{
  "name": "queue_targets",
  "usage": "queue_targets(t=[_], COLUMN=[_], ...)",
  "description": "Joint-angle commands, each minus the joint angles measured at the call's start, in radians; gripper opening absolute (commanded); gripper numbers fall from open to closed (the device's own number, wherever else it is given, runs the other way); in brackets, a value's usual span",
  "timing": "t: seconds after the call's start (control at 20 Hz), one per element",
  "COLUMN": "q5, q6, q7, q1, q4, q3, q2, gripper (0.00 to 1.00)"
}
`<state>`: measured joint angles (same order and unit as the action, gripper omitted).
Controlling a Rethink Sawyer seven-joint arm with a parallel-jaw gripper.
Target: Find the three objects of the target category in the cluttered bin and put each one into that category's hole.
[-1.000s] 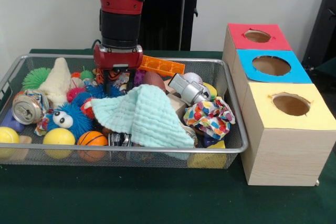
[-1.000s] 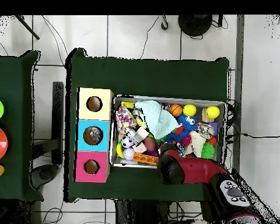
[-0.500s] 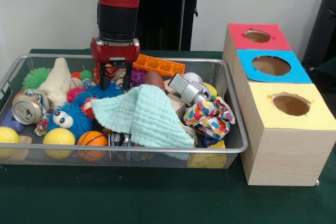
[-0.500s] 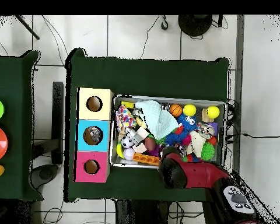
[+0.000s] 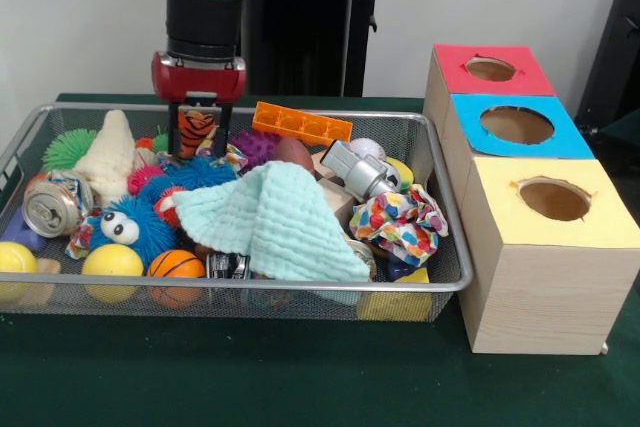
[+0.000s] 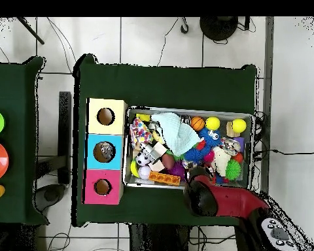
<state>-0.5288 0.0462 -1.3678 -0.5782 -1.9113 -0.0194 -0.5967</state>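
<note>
My gripper hangs over the back left of the wire bin, shut on a small orange striped tiger toy lifted clear of the clutter. In the overhead view the red arm covers the gripper and the toy. Right of the bin stand three wooden boxes with round holes: red, blue and yellow. From above, the yellow box, blue box and red box line the bin's left side.
The bin holds a mint cloth, a blue furry toy, a crushed can, yellow balls, a small basketball, an orange brick, a grey toy and a spotted cloth.
The gripper has risen and shifted left out of the clutter, bringing the tiger toy up with it. The other bin contents stay put.
</note>
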Motion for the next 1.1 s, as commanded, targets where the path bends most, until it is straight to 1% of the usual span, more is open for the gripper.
queue_targets(t=[0.05, 0.35, 0.7, 0.85, 1.1], q5=[-0.068, -0.075, -0.067, -0.058, -0.041], q6=[-0.107, -0.08, 0.017, 0.061, 0.094], q7=[-0.055, -0.055, -0.089, -0.105, -0.112], q1=[-0.045, -0.043, -0.019, -0.01, 0.004], q4=[-0.016, 0.044, 0.143, 0.17, 0.189], q3=[0.001, 0.013, 0.05, 0.068, 0.104], q2=[0.015, 0.074, 0.222, 0.273, 0.304], gripper=[1.0, 1.0, 1.0, 1.0, 1.0])
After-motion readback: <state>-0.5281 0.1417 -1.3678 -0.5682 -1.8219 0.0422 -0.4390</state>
